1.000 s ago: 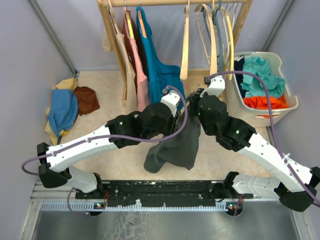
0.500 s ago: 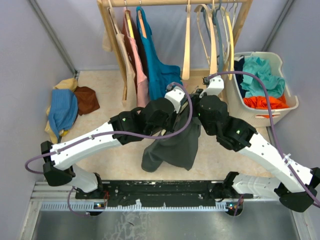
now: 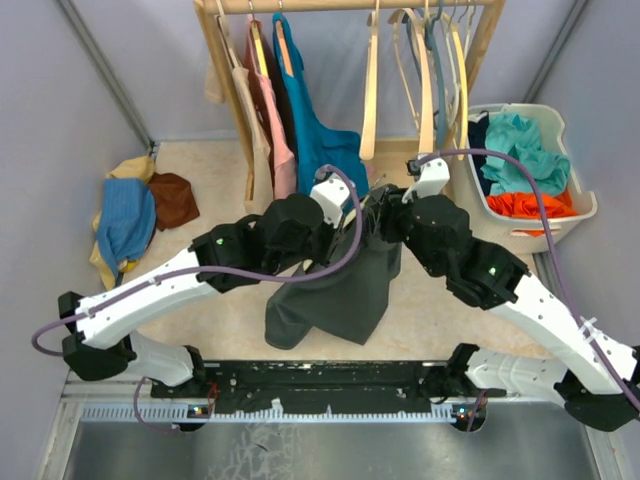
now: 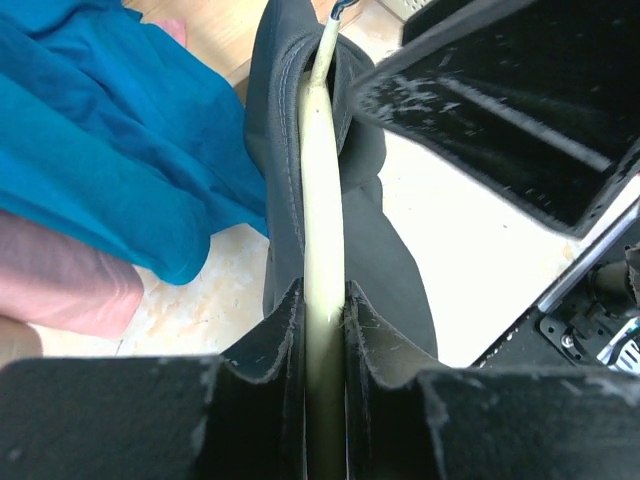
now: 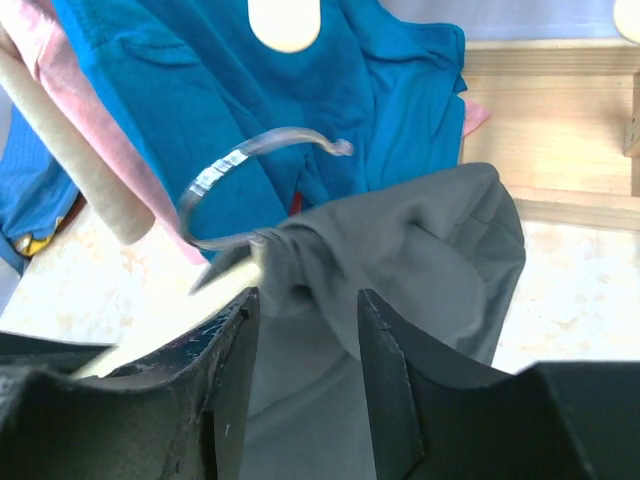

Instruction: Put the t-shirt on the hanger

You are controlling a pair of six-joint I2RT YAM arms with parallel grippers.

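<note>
The dark charcoal t-shirt (image 3: 335, 285) hangs between my two arms, its collar draped over the pale wooden hanger (image 4: 322, 200). My left gripper (image 4: 322, 300) is shut on the hanger's wooden arm; in the top view it (image 3: 338, 203) is at the shirt's top left. In the right wrist view the silver hook (image 5: 235, 165) sticks out of the shirt's (image 5: 420, 250) neck. My right gripper (image 5: 300, 308) is open with its jaws apart, and grey cloth lies just beyond them; in the top view it (image 3: 385, 215) is at the shirt's top right.
Just behind stands the wooden clothes rack (image 3: 350, 5) with a teal-blue shirt (image 3: 315, 140), a pink garment (image 3: 280, 140) and several bare wooden hangers (image 3: 425, 80). A white laundry basket (image 3: 575, 215) stands at the right. A pile of clothes (image 3: 135, 215) lies at the left.
The left gripper has moved left and towards the rack, carrying the hanger and shirt. The shirt's hanging body has swung left.
</note>
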